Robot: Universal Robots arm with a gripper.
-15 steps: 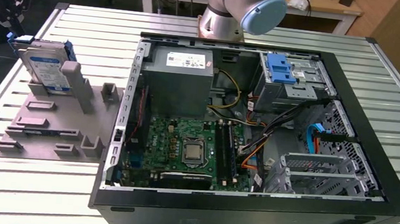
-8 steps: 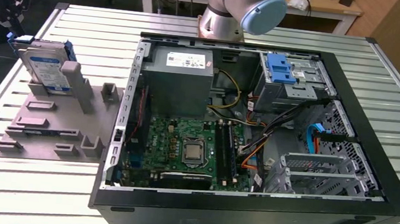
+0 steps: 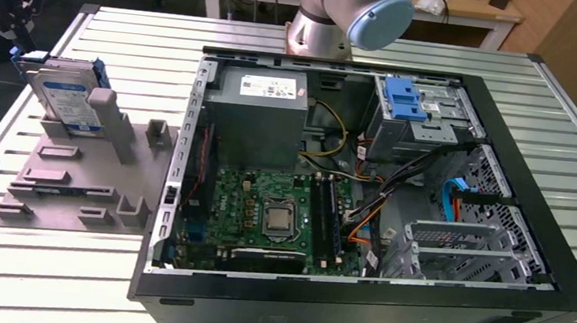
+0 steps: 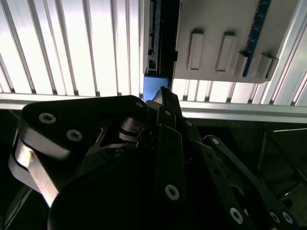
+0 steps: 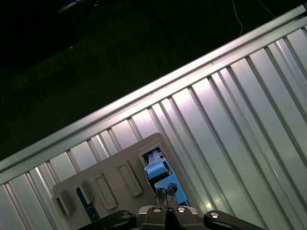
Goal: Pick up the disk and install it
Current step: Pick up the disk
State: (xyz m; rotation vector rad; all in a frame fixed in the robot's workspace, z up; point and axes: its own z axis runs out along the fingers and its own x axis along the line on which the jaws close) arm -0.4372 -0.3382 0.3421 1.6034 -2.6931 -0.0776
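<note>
At the exterior view's left, the disk (image 3: 66, 99) is stood on edge in a slot of the grey holder (image 3: 74, 188), presumably so that its upper edge is offered to a grasp from above. Beside it, the computer case (image 3: 530, 161) is laid open on the slatted table (image 3: 121, 30), its drive cage (image 3: 425, 123) exposed at the right, likely for access. In the first wrist view the gripper (image 5: 165, 191) is seen above the disk, drawn narrow, with nothing held.
</note>
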